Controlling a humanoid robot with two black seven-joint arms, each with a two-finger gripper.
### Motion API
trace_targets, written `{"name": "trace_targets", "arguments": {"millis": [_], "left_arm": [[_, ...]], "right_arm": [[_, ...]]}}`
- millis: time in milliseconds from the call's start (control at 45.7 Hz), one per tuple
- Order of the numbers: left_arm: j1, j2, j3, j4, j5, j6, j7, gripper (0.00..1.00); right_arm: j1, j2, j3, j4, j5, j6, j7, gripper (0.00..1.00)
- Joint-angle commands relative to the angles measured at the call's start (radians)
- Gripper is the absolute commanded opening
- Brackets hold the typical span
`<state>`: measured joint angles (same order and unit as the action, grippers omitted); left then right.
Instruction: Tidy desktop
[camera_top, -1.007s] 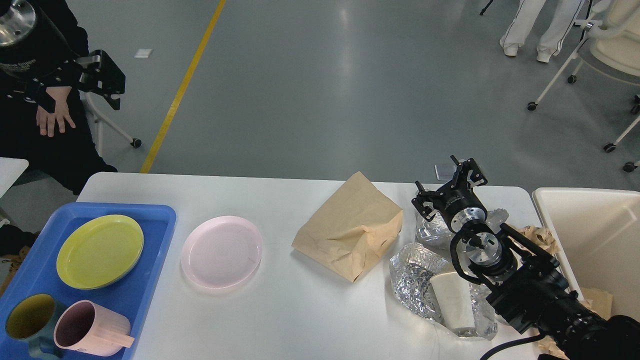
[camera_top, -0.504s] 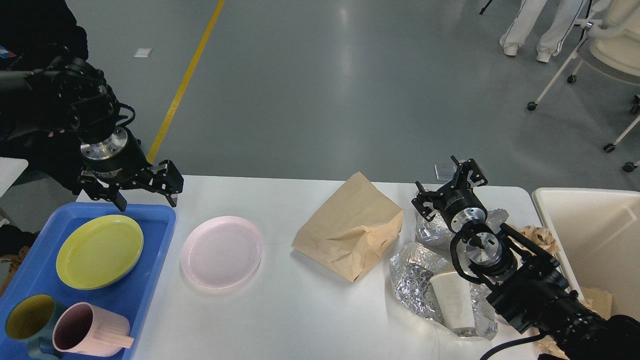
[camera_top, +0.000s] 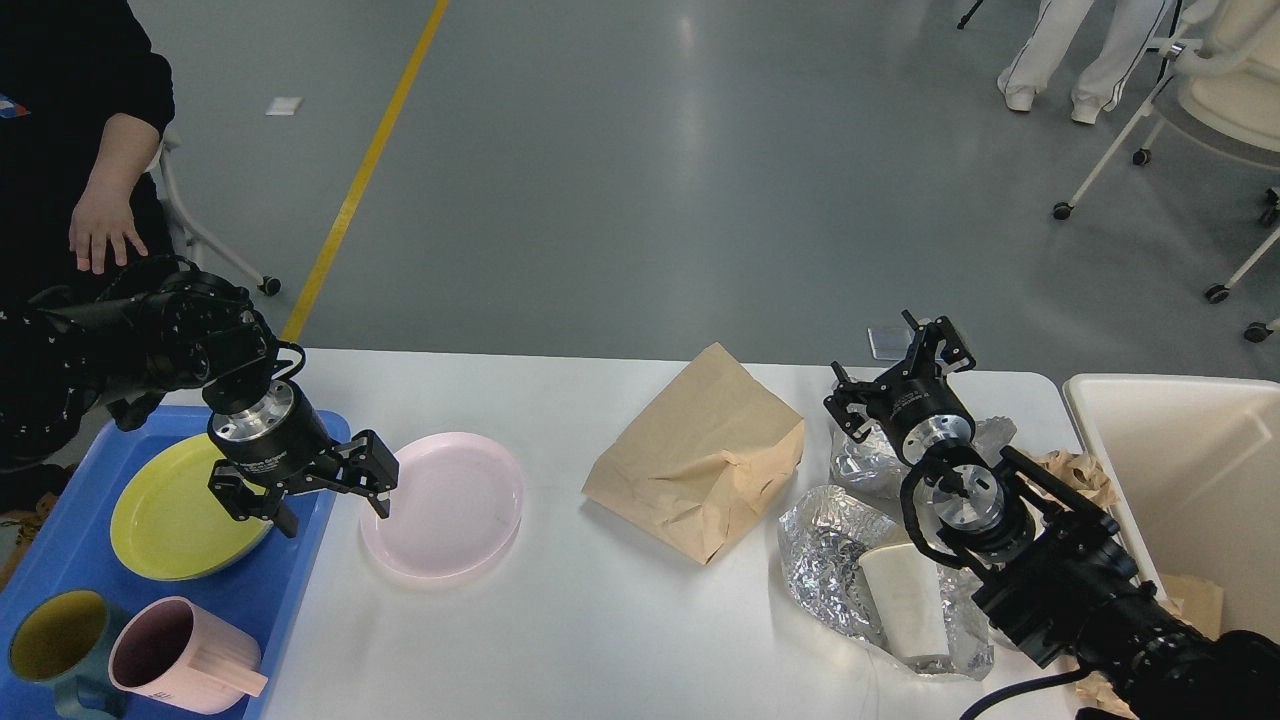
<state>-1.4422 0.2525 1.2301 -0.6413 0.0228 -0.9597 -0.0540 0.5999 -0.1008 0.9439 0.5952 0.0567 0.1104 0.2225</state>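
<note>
On my desktop (camera_top: 600, 620): tray (camera_top: 60, 570) far left w/ plate (camera_top: 165, 510), 2 mugs (camera_top: 160, 660); bag (camera_top: 700, 460) centre, bin (camera_top: 1190, 470) right.

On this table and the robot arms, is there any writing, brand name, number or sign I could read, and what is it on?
No text here can be read.
left gripper: pale lettering on its black collar, too small and blurred to read.
right gripper: pale lettering on its black collar, also too small to read.
pink plate, brown paper bag, blue tray: no writing visible.
</note>
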Motion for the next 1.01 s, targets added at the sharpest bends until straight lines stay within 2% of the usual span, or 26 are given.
{"name": "trace_targets", "arguments": {"millis": [0,175,263,328,438,525,810,898,985], "left_arm": [[-0.007,0.017,0.008,-0.001,0.000,0.000,0.002,0.96],[0.009,0.123,0.020,0.000,0.002,0.000,0.008,0.96],[0.017,0.134,0.019,0.002,0.002,0.000,0.014,0.96],[0.038,0.136,0.011,0.002,0.000,0.068,0.043,0.96],[0.049,0.145,-0.012,0.000,-0.003,0.192,0.137,0.96],[0.066,0.149,-0.069,-0.001,-0.018,0.234,0.193,0.96],[0.128,0.260,-0.227,0.002,-0.155,0.246,0.256,0.94],[0.129,0.298,-0.273,0.014,-0.170,0.277,0.269,0.94],[0.154,0.314,-0.308,0.028,-0.169,0.341,0.269,0.94]], "right_arm": [[0.000,0.001,-0.001,0.000,0.000,0.000,0.000,1.00],[0.000,0.001,-0.001,0.000,0.000,0.000,0.000,1.00],[0.000,0.001,-0.001,0.000,0.000,0.000,0.000,1.00],[0.000,0.000,-0.001,0.000,0.000,0.000,0.000,1.00],[0.000,0.000,-0.001,0.000,0.000,0.000,0.000,1.00],[0.000,0.000,-0.001,0.000,0.000,0.000,0.000,1.00],[0.000,0.001,0.001,0.000,0.000,0.000,0.000,1.00],[0.000,0.000,-0.001,0.000,0.000,0.000,0.000,1.00],[0.000,0.000,-0.001,0.000,0.000,0.000,0.000,1.00]]}}
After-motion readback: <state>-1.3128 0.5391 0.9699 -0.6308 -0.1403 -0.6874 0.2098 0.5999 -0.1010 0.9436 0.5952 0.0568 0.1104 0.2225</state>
